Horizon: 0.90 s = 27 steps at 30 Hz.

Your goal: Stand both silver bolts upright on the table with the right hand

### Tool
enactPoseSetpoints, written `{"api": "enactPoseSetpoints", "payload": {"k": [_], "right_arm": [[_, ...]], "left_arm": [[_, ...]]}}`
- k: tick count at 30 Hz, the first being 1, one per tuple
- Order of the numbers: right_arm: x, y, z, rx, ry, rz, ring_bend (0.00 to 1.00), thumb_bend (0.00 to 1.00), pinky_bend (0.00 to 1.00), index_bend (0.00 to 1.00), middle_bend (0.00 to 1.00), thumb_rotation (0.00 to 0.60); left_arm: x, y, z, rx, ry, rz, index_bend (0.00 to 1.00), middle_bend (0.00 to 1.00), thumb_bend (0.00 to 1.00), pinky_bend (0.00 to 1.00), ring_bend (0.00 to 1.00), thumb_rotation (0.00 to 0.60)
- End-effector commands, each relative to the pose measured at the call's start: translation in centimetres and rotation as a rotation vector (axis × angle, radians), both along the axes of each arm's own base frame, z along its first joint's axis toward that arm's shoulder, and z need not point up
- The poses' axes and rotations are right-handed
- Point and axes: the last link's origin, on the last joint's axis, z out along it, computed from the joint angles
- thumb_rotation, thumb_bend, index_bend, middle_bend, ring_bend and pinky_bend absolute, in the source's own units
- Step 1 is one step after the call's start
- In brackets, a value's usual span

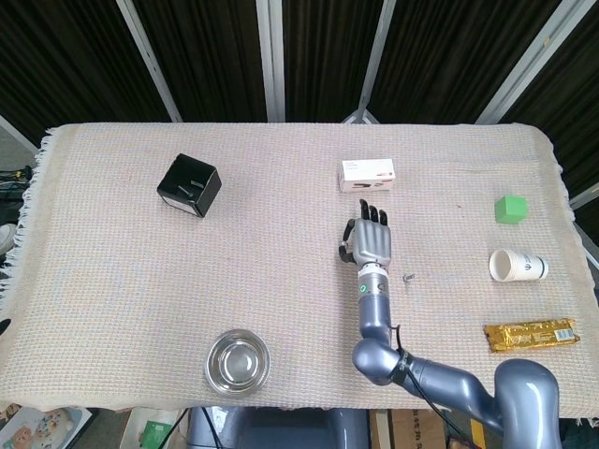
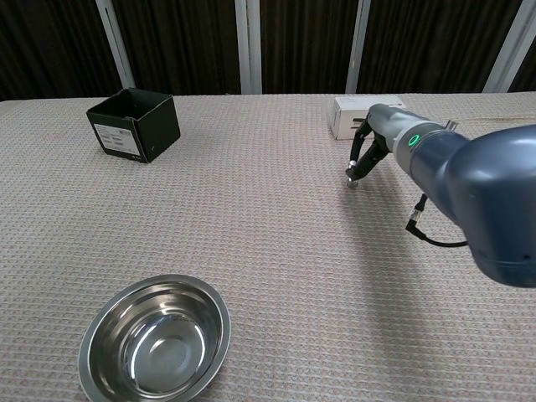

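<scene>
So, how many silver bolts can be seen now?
2: one silver bolt on the cloth to the right of the right hand; the other bolt at its fingers. No others show.

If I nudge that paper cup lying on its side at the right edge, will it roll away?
Probably. The paper cup lies on its side, so it could roll, likely curving because it tapers. It looks empty and light. The woven tablecloth may slow it.
</scene>
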Motion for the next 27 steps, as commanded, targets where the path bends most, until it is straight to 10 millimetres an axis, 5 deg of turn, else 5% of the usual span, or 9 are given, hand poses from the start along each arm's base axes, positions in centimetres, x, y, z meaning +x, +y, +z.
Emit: {"api": "enactPoseSetpoints", "payload": {"k": [1, 27], "right_arm": [[0.02, -0.06, 0.09, 0.003, -0.002, -0.001, 0.05, 0.35, 0.01, 0.61, 0.00, 0.600], [-0.46, -0.22, -0.05, 0.027, -0.003, -0.031, 0.05, 0.35, 0.01, 0.59, 0.00, 0.600]], "left_arm": [[0.00, 0.00, 0.00, 0.000, 0.000, 0.000, 0.21, 0.13, 0.07, 0.03, 0.02, 0.600], [0.03, -0.06, 0.03, 0.004, 0.001, 0.000, 0.21, 0.13, 0.06, 0.03, 0.02, 0.600]]}}
